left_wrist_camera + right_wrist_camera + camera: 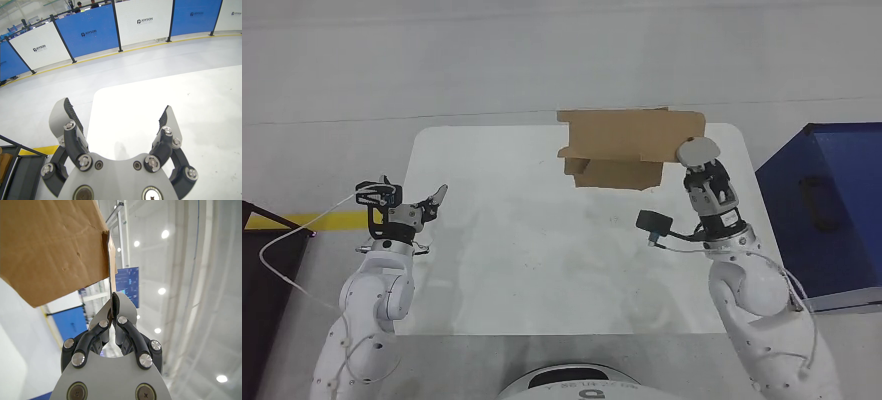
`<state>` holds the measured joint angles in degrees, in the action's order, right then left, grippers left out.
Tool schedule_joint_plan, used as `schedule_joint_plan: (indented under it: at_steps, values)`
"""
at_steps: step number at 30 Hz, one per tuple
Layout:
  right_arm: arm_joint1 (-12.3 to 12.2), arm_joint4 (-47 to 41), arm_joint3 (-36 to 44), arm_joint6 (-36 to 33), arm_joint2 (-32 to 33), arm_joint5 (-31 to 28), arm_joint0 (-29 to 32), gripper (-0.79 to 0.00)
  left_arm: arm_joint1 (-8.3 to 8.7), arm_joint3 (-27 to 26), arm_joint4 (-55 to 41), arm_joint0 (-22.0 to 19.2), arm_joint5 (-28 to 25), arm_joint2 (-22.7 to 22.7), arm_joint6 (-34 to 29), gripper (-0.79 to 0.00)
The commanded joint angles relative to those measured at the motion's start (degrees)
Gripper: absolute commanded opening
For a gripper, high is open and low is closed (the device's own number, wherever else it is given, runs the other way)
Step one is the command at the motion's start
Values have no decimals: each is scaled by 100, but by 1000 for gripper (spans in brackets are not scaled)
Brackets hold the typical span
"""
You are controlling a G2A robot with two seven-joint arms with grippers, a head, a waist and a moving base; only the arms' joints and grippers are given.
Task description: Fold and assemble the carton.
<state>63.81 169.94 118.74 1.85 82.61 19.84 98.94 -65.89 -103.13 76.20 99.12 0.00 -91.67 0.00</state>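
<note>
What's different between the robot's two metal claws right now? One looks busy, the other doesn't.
The left silver-and-black gripper is open and holds nothing; the right silver-and-black gripper is shut on an edge of the brown cardboard carton. The left one sits over the left edge of the white table; the right one is toward its far right side, beside the carton. Both share the same build: silver plates and black ribbed pads.

Top view: looks straight down from above the arms, takes in the whole table (pixel 542 270), carton (pixel 627 140) at 1 o'clock. Left wrist view: sits close behind left gripper (pixel 116 106), faces across the table's 11 o'clock corner toward panels (pixel 85 37). Right wrist view: tilts up, hard behind right gripper (pixel 113 303); shares carton with top view.
</note>
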Motion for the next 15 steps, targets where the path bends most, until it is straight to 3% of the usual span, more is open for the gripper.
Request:
schedule_joint_plan:
  at_steps: [1,8,10,12,15]
  values:
    - [15,606,32,-232,-124,-20,-41,-785,0,0,0,0,0,0,0,0]
    - [-6,428,70,-225,-457,-74,-188,-785,0,0,0,0,0,0,0,0]
    - [36,-621,106,82,-765,14,-267,-785,0,0,0,0,0,0,0,0]
    - [60,-2542,129,1052,-1058,-85,-402,-785,0,0,0,0,0,0,0,0]
    - [62,-4723,-183,2324,-1059,-848,-716,-785,0,0,0,0,0,0,0,0]
